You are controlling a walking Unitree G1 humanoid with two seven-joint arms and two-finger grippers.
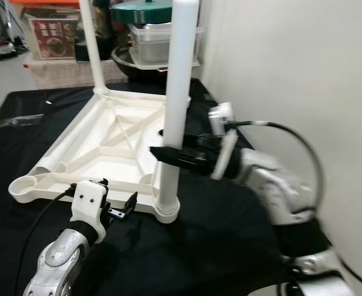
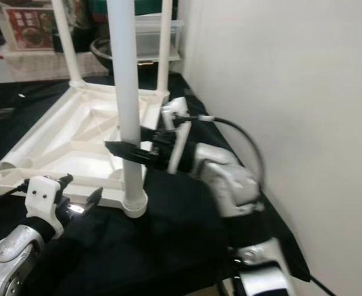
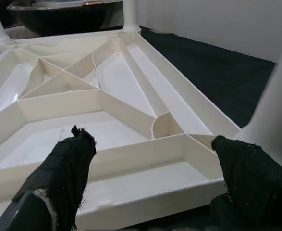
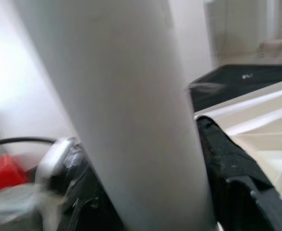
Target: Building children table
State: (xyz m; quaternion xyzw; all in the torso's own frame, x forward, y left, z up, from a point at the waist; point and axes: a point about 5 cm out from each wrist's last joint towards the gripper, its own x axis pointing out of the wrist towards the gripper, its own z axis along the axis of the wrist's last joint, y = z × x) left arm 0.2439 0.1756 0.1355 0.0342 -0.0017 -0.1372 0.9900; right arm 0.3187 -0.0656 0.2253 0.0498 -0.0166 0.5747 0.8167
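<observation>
A white plastic table top [image 1: 116, 139] lies upside down on black cloth. A white leg [image 1: 179, 92] stands upright in its near right corner socket. My right gripper [image 1: 168, 154] reaches in from the right and is shut on this leg at mid height; in the right wrist view the leg [image 4: 131, 120] sits close between the black fingers [image 4: 227, 163]. Two more legs [image 1: 91, 43] [image 2: 165, 43] stand in the far corners. The near left corner socket [image 1: 23, 185] holds no leg. My left gripper [image 1: 118, 194] hovers open at the table top's near edge [image 3: 145, 163], holding nothing.
Behind the table top stand a dark pot [image 1: 134, 61], stacked clear containers [image 1: 159, 40] and a printed box [image 1: 51, 34]. A white wall [image 1: 292, 61] runs close along the right. The black cloth [image 1: 218, 240] drops away at the near right.
</observation>
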